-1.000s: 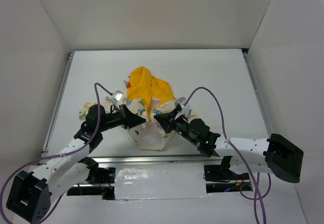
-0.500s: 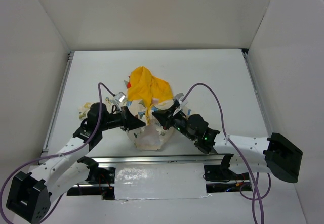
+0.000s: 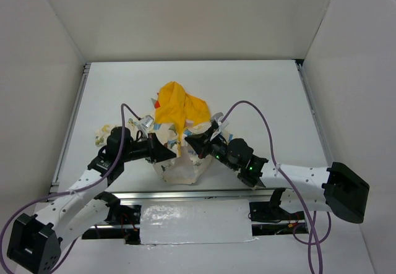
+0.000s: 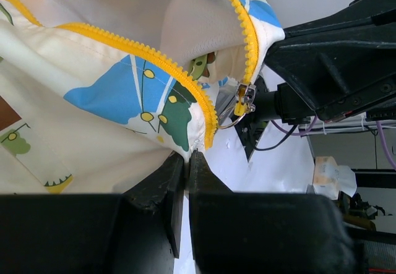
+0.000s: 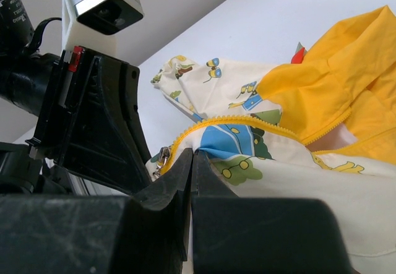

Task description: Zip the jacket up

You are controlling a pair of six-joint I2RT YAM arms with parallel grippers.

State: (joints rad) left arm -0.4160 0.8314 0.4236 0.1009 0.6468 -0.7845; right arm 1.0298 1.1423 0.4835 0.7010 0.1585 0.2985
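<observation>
Jacket (image 3: 179, 132) is sitting mid-table (image 3: 260, 94), toward the near edge, w/ table surface stretching behind it & to the R up to the white walls (image 3: 185, 20). A sleeve (image 3: 104, 133) is trailing L. Both arms are reaching inward low, meeting at the front opening. L gripper (image 4: 187, 162) is pinching the hem corner by the yellow zipper tape (image 4: 124, 42), fingers closed on fabric. R gripper (image 5: 190, 159) is clamping the opposite zipper edge just beside the pull (image 5: 162, 158). Hood (image 3: 176, 104) is pointing to the far side, hem toward the bases, long axis running near-far.
</observation>
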